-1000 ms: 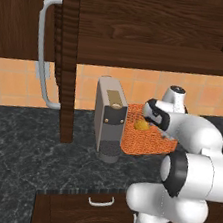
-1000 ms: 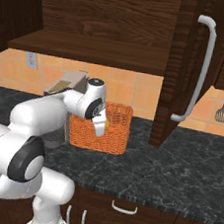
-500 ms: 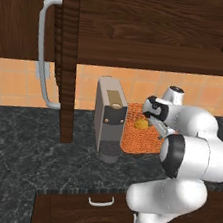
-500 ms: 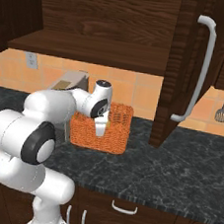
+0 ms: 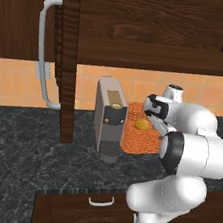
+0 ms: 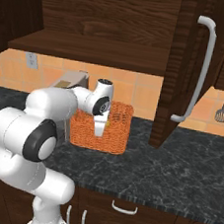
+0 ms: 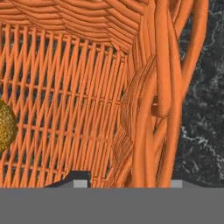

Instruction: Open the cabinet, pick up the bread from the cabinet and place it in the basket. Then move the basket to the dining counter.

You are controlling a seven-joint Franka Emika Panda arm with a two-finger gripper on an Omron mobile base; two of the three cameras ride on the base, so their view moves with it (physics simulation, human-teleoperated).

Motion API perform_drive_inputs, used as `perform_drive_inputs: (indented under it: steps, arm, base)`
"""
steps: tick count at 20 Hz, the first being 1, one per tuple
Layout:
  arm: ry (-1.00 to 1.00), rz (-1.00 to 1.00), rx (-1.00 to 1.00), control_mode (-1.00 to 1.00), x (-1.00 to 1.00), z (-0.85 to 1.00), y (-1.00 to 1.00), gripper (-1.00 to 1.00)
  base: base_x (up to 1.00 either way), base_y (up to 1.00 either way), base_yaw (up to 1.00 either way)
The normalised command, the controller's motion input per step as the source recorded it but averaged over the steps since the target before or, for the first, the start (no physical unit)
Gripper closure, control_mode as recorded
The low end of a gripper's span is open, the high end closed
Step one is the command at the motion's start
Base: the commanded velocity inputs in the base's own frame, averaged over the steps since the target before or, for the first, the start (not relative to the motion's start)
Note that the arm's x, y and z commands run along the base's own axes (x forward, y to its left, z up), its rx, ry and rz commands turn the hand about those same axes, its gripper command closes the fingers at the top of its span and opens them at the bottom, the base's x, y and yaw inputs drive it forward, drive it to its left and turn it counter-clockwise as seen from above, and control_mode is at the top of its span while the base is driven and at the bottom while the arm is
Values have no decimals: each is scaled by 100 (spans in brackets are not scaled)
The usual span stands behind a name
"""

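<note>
My gripper (image 7: 127, 183) straddles the basket's front wall, one fingertip on either side of the weave, and whether it has closed on the rim I cannot tell. The bread (image 5: 141, 124) lies inside the basket. I judge a thin rim hold could tip the basket on lifting and spill the bun. The hand view shows the straddle — the left base view shows the open cabinet (image 5: 145, 32) above.
</note>
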Motion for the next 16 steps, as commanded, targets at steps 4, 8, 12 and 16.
perform_drive_inputs:
  steps: [4, 8, 12, 16]
  arm:
    - [1, 0, 3, -100, -100, -4, -42, 100]
    - [-2, -1, 1, -100, -45, 38, -41, 100]
    - [-12, 0, 0, -100, -96, 92, -7, 100]
    - [-12, 0, -4, -100, -84, 97, 0, 100]
  base:
    - [0, 0, 0]
    - [0, 0, 0]
    - [0, 0, 0]
    - [0, 0, 0]
